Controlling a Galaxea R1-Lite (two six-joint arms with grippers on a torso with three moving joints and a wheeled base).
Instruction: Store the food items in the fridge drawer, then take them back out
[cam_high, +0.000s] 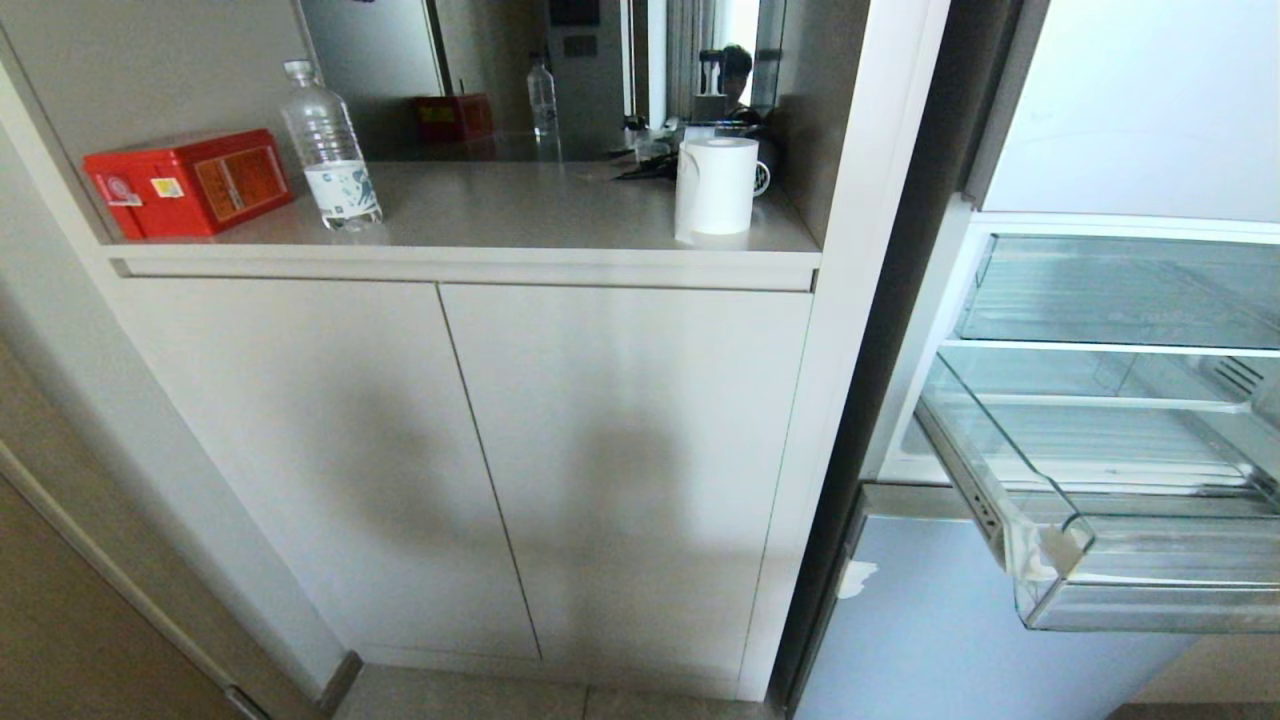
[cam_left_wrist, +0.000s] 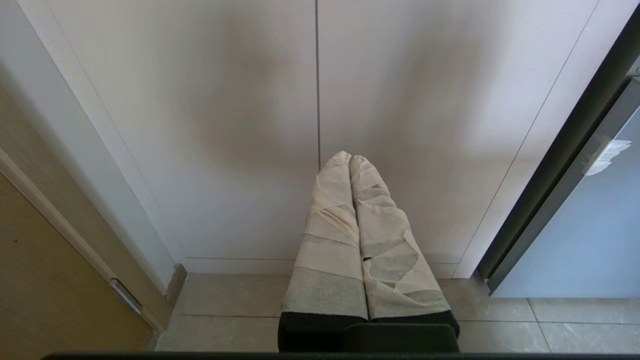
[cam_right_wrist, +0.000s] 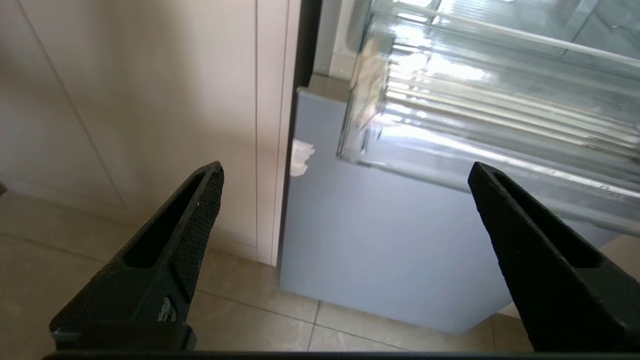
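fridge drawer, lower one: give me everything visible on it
The fridge drawer is a wide, shallow bin of clear plastic with a ribbed floor and a thick front lip. It stands pulled out from the open fridge, below a second clear bin. Nothing shows inside it in the parts in view. A whitish patch sits at its front left corner. Nothing touches it.

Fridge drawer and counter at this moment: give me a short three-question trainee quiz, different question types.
1. True or false: the fridge drawer is pulled out and holds a red fruit.
2. Which stands between the red tin and the paper roll on the counter? A) mug B) water bottle C) bowl
3. Fill in: the right hand is ____, the left hand is ____.

Key: 1 false, no fruit shows in it; 2 B; 3 open, shut.
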